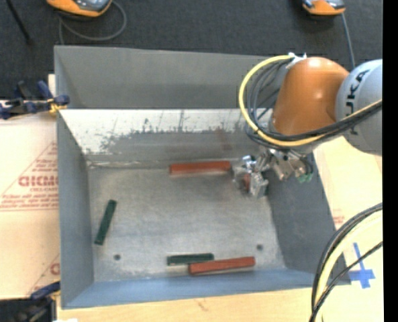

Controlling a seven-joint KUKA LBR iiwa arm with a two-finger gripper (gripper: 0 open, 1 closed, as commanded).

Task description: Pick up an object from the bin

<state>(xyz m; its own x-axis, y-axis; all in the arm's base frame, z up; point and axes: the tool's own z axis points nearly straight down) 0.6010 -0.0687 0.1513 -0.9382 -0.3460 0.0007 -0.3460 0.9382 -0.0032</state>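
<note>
My gripper point(251, 180) hangs low over the bin's right side, near the back wall, just below the orange cover. A flat red-brown bar point(200, 169) lies along the back of the floor, its right end a short way left of the gripper. I see nothing between the fingers. Along the front wall lie a second red-brown bar point(222, 265) and a dark green bar point(190, 259) side by side.
Another dark green bar point(105, 221) lies tilted on the left part of the floor. The arm with its orange cover and looped cables reaches in over the bin's right rim.
</note>
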